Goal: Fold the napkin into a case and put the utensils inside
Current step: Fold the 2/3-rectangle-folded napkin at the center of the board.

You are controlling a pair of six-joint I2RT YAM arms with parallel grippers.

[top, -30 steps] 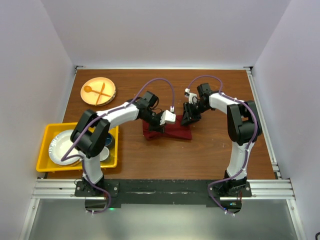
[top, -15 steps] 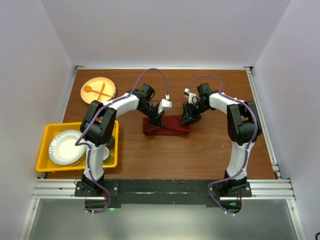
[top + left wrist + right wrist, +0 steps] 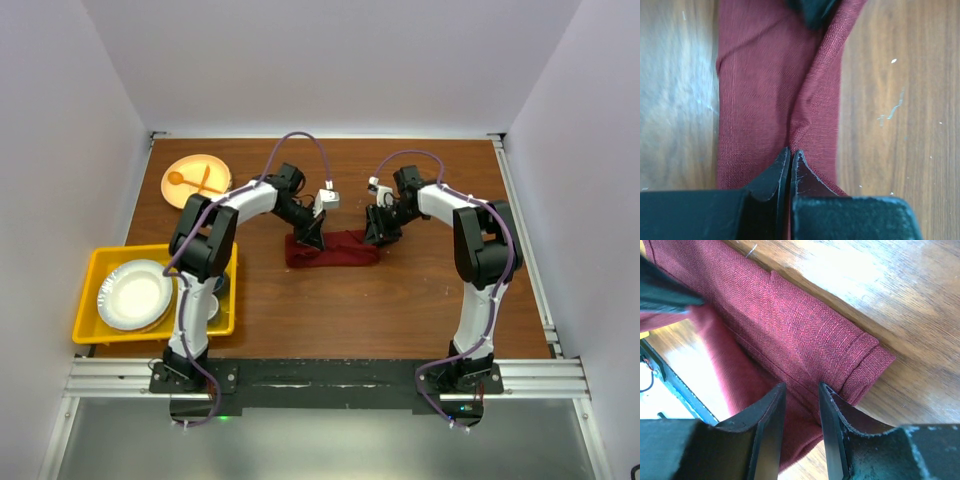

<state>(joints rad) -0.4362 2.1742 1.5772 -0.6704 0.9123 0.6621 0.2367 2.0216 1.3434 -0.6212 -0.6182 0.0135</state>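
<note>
The maroon napkin [image 3: 335,250] lies as a narrow folded strip in the middle of the table. My left gripper [image 3: 312,238] is at its left end, shut on a raised ridge of the cloth [image 3: 810,115]; its tips [image 3: 790,150] meet with the fabric pinched between them. My right gripper [image 3: 378,235] is at the strip's right end. Its jaws [image 3: 800,387] stand a finger-width apart over the folded napkin [image 3: 805,325], which runs flat between them. The utensils are on the orange plate.
An orange plate [image 3: 198,181] with an orange spoon and fork sits at the back left. A yellow bin [image 3: 88,262] holding a white plate [image 3: 135,295] stands at the left edge. Bare wood surrounds the napkin.
My left gripper has swung toward the back of the table, drawing the napkin's front edge with it, so the strip looks narrower. The right gripper has stayed in place.
</note>
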